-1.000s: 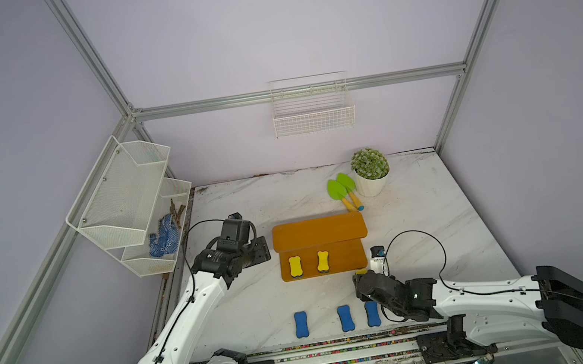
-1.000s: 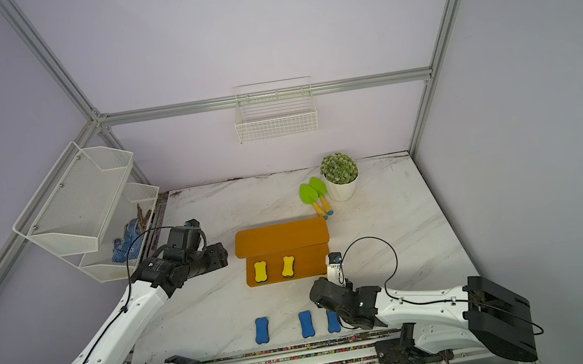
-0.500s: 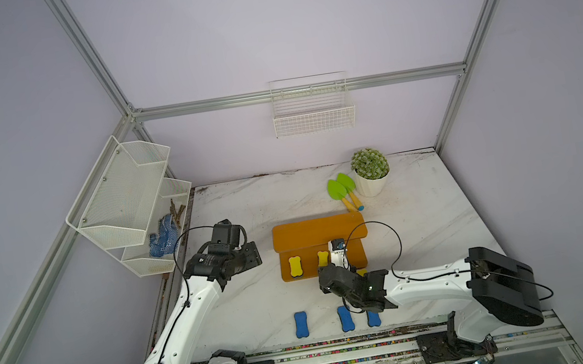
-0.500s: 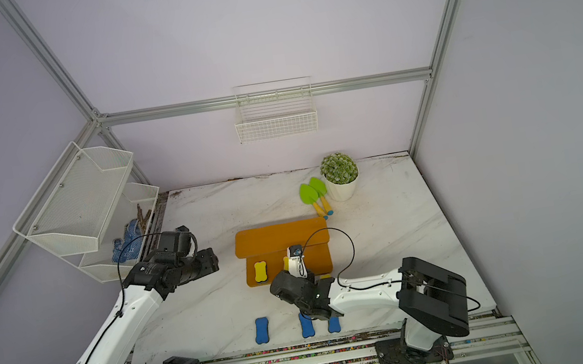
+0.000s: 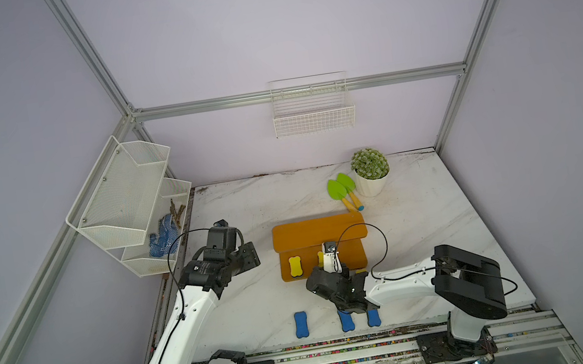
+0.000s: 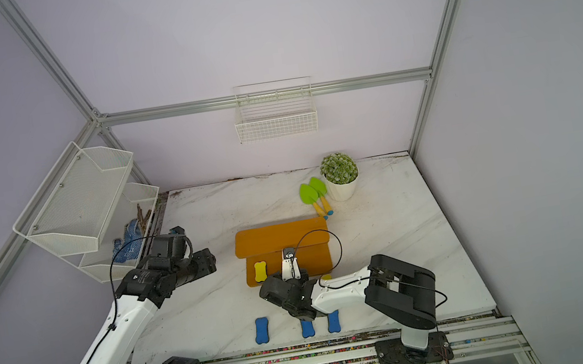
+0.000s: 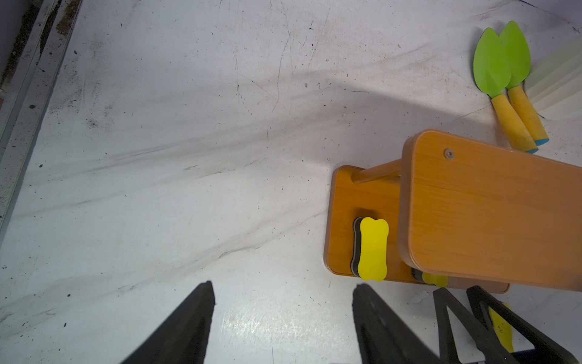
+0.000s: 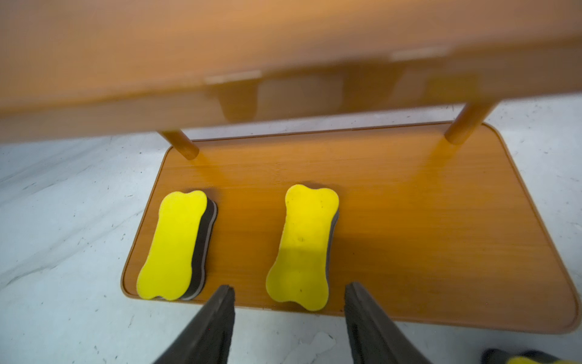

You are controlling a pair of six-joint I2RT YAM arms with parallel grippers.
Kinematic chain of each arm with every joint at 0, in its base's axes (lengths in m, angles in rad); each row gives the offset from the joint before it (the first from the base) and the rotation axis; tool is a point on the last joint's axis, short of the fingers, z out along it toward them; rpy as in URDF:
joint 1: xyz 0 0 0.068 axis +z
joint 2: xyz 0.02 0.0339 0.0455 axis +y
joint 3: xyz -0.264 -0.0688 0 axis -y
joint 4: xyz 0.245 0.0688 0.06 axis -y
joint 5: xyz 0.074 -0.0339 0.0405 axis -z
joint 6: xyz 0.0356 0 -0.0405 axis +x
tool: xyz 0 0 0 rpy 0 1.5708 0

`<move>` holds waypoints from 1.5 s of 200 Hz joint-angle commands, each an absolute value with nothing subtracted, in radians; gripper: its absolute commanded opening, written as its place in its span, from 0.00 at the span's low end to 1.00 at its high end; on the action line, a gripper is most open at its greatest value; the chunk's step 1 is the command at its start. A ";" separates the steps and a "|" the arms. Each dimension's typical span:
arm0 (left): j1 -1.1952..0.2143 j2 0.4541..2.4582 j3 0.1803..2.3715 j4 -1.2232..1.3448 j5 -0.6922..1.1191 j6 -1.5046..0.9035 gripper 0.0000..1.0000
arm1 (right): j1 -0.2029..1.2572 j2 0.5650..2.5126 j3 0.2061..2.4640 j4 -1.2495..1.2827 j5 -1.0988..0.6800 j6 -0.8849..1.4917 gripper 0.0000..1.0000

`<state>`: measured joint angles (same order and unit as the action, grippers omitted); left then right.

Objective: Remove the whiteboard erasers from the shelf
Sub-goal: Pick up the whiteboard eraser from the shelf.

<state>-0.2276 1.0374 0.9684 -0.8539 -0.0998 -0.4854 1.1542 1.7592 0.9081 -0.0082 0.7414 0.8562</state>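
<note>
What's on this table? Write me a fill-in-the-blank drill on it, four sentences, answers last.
1. On the lower board of the shelf lie ___ yellow erasers.
2. The three erasers in a row on the table are coloured ___.
3. The right gripper, poised at one yellow eraser's end, is ___.
4. The left gripper holds ___.
Missing words: two; blue; open; nothing.
</note>
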 commanded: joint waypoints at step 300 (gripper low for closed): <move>-0.222 1.042 0.968 -0.851 -0.116 -0.457 0.73 | 1.110 1.880 0.852 0.199 0.744 0.763 0.52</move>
<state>-0.2264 1.0389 0.9665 -0.8543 -0.1047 -0.4774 1.1172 1.8656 0.8627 0.1654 0.7406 0.7879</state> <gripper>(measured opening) 0.734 0.533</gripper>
